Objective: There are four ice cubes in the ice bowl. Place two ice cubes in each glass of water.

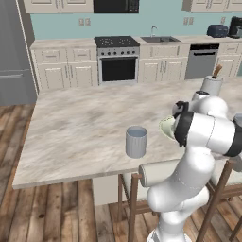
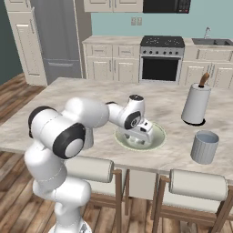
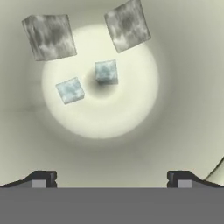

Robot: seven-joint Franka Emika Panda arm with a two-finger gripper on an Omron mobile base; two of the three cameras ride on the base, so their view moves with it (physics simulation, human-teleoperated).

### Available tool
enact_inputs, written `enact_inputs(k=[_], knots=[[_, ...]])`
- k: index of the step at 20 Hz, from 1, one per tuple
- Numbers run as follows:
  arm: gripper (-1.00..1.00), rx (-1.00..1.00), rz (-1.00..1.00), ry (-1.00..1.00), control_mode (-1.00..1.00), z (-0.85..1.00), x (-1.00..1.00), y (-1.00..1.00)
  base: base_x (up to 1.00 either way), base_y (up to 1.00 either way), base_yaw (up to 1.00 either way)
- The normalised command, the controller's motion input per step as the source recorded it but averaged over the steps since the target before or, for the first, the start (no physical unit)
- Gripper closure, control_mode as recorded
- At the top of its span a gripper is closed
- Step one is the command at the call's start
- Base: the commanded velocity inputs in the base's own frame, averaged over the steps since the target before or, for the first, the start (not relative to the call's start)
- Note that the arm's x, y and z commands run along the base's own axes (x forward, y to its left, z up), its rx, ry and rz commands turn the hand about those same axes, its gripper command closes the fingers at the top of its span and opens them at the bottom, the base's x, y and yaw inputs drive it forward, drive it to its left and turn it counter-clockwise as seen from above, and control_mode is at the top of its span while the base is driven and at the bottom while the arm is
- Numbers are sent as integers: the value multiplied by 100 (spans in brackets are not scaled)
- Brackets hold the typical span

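Ice bowl: The shallow, wide, pale green-white ice bowl (image 2: 157,139) sits on the marbled beige island counter (image 1: 80,123), near the edge where my base stands. I take it as my landmark.
Ice cubes: Four small grey-white ice cubes (image 3: 106,72) lie loose in the bowl. Two pale bluish ones rest on its bright floor, close together but apart. Two larger-looking grey ones (image 3: 49,36) sit up the sloping wall beyond them. None has left the bowl.
Glasses of water: One short grey-blue ribbed tumbler (image 1: 136,142) stands left of the bowl, the other (image 2: 204,146) right of it, both apart from it. I judge this flanking keeps each carry short.
Paper towel holder: A tall white paper towel roll on a holder with a brown top (image 2: 196,103) stands beyond the bowl.
My fingers: My gripper (image 3: 111,179) has its two dark tips spread wide apart, holding nothing.
My arm: Elbow folded low over the counter edge, wrist turned down, my hand hangs directly over the bowl's middle, looking straight in.
Stage: I judge the first pick not yet made.
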Motion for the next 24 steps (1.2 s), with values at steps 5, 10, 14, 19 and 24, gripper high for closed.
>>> enact_inputs(k=[5,10,14,19,24], knots=[[-100,1,0,0,-100,-9,17,-6,0,0,0],[-100,0,0,0,-100,-11,11,-6,0,0,0],[-100,0,0,0,-100,-11,13,-12,0,0,0],[-100,0,0,-1,-100,-11,9,-15,0,0,0],[-100,0,0,-2,-100,-14,14,-2,0,0,0]])
